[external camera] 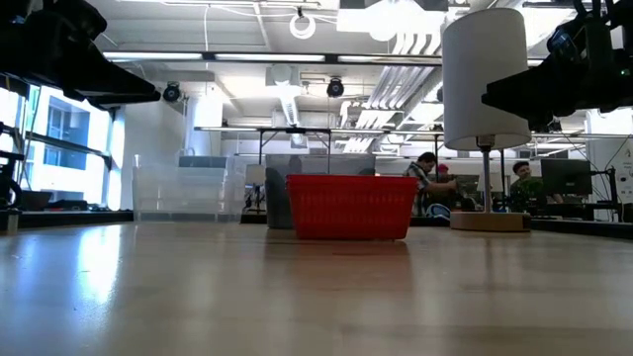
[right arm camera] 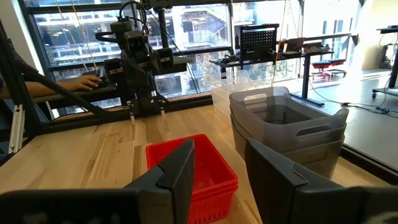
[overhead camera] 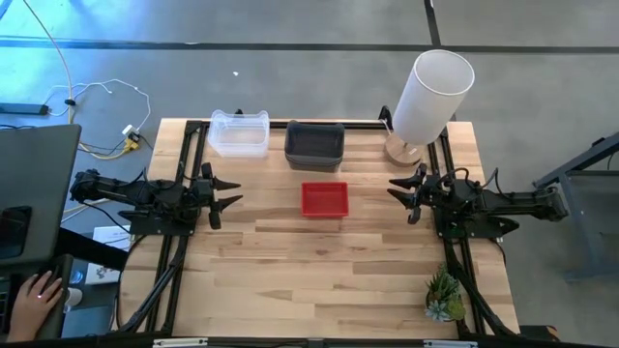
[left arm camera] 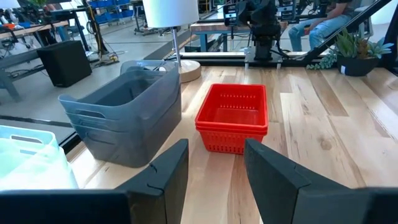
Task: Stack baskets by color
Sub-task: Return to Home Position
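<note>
The left tool (overhead camera: 232, 192) hung over the left side of the desk (overhead camera: 319, 280) with its two dark fingers spread apart, holding and touching nothing. The right tool (overhead camera: 395, 190) was the same on the right side (both pointed inward, toward the middle). Between them, well apart from both, stood the red baskets (overhead camera: 324, 199), rectangular and mesh-sided, nested into one stack. At the far edge, the smoky grey baskets (overhead camera: 314, 143) of translucent plastic made a second nested stack. Just left of it stood the clear baskets (overhead camera: 239, 133). The desk was of pale wooden planks.
</note>
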